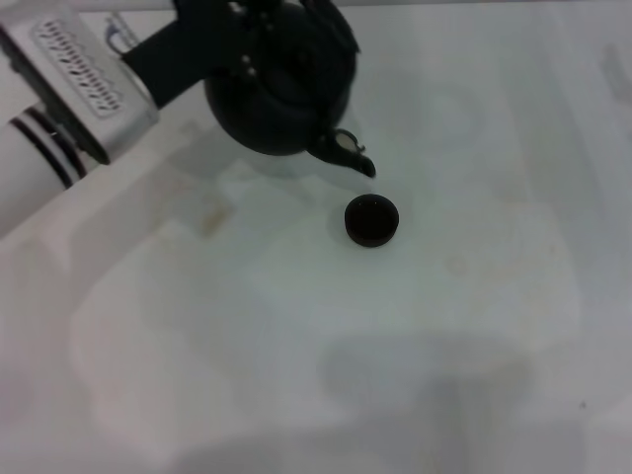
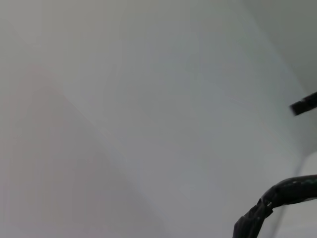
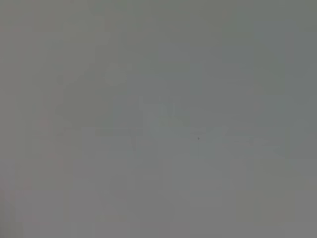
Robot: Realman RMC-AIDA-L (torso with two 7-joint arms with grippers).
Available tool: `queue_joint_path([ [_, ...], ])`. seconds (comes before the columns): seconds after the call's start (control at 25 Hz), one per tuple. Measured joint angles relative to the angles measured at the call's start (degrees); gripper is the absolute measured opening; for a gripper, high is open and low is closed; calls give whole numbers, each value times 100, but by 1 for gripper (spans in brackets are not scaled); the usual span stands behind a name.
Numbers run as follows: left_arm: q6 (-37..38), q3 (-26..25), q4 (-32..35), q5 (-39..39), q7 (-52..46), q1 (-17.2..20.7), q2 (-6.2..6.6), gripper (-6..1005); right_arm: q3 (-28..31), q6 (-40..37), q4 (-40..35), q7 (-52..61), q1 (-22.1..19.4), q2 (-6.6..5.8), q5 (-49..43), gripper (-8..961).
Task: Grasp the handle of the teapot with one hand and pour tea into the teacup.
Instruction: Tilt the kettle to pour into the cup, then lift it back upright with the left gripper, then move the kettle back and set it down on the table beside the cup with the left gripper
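Overhead, matte-black teapot [image 1: 276,94], spout down.

Round matte-black teapot [image 1: 276,94] is tilting, short spout [image 1: 351,153] pointing down | tiny round dark teacup [image 1: 371,219] is sitting upright just below spout

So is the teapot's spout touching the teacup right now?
Apart. In the head view the spout of the teapot ends short of the teacup, with a strip of pale table showing between the spout's tip and the cup's rim.

Pale white tabletop [image 1: 415,336], softly lit, faint shadows.
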Motion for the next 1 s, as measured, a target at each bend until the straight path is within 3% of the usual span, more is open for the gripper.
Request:
queue_joint_path([
  [0.28, 25, 1, 7, -667, -97, 421, -24, 99, -1, 0, -19, -36, 37, -1, 0, 824],
  [0.68, 667, 34, -3, -1315, -832, 1144, -31, 99, 0, 0, -54, -48, 49, -25, -1, 824],
  [1.0, 733, 782, -103, -2616, -1153, 1583, -30, 98, 0, 1, -130, -51, 51, -35, 0, 824],
])
